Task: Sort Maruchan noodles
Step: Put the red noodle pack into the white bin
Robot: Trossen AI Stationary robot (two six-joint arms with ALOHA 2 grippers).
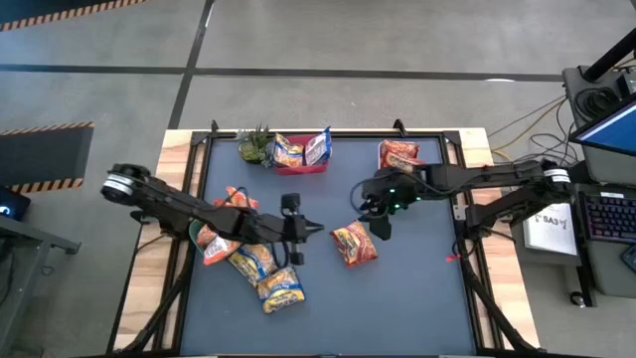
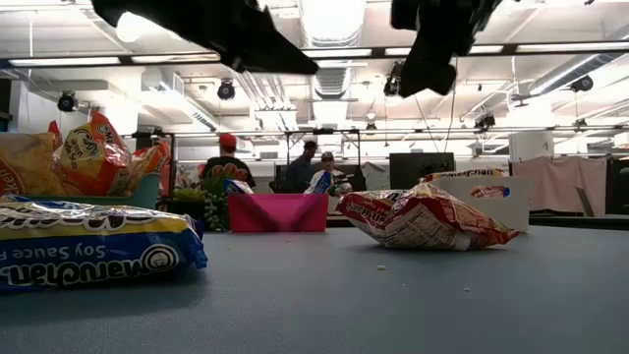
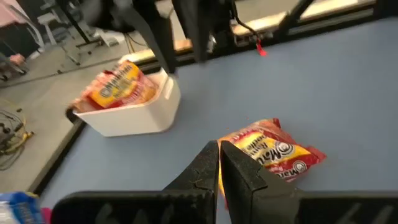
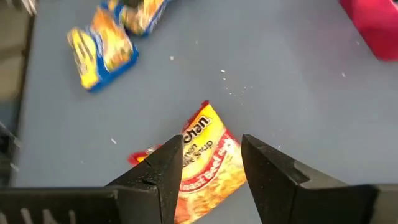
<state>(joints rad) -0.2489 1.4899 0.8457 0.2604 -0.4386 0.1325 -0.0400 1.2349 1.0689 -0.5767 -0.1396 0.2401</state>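
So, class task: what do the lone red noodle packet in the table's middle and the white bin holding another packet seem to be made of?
Red crinkly noodle packet: likely thin glossy plastic film, since it wrinkles and shines. White rounded bin: probably smooth matte moulded plastic, with even, rounded walls.

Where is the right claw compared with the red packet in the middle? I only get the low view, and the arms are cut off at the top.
Observer: The right claw hangs well above the red packet, open, a finger on either side of it in its wrist view.
Operator: And the left claw?
Observer: The left claw is shut, holding nothing, pointing at that packet from the other side.
Operator: Anything in the bins?
Observer: The white bin holds an orange packet; the pink bin holds yellow-and-blue packets.
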